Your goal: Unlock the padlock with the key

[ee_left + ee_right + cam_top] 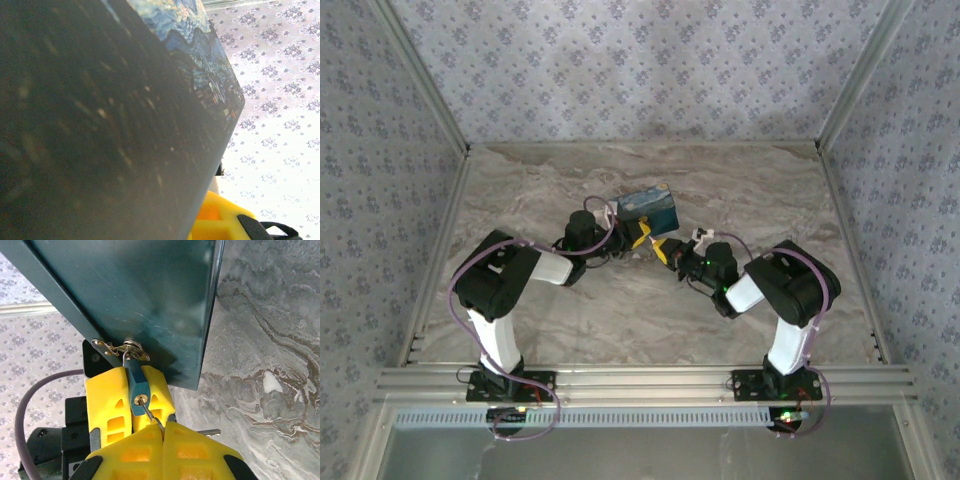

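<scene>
The small blue padlock (138, 386) hangs from the brass hasp (125, 347) on the teal box (150, 300). My left gripper (135, 374) is shut on the padlock, one yellow finger on each side of its body. At the bottom of the right wrist view my right gripper (163, 427) is shut on the key (151, 413). The key's tip sits in the brass keyhole (141, 400). From above, both grippers meet just below the box (647, 207), the left gripper (640, 238) beside the right gripper (666, 250). The box's dark side (100, 125) blocks most of the left wrist view.
A thin metal piece (207, 431) sticks out to the right of my right fingers, just above the marble table (265, 365). Patterned walls (640, 60) enclose the table on three sides. An aluminium rail (640, 380) runs along the near edge.
</scene>
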### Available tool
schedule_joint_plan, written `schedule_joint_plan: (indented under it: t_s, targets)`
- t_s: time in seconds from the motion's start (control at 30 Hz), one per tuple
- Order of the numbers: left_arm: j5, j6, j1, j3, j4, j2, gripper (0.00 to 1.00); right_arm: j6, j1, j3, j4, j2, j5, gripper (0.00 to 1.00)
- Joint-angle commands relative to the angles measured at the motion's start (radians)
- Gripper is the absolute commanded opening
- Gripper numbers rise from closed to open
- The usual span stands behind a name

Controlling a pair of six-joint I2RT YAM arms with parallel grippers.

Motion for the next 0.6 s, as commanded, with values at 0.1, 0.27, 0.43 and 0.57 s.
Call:
schedule_joint_plan:
  t_s: [0.1,0.27,0.43,0.57]
  targets:
    - [0.082,-0.004,-0.018,-0.007,0.045,0.012,0.00,-0.093,-0.002,0.025,0.032,0.008,0.004,0.00]
    - [0.077,0.004,-0.017,-0.007,0.033,0.013,0.00,-0.153,0.011,0.035,0.012,-0.021,0.004,0.00]
    - [0.072,0.011,-0.017,-0.008,0.022,0.008,0.00,-0.199,0.014,0.041,-0.072,-0.090,0.016,0.00]
    - [0.072,0.012,-0.018,-0.004,0.022,0.009,0.00,-0.198,0.018,0.042,-0.106,-0.113,0.025,0.00]
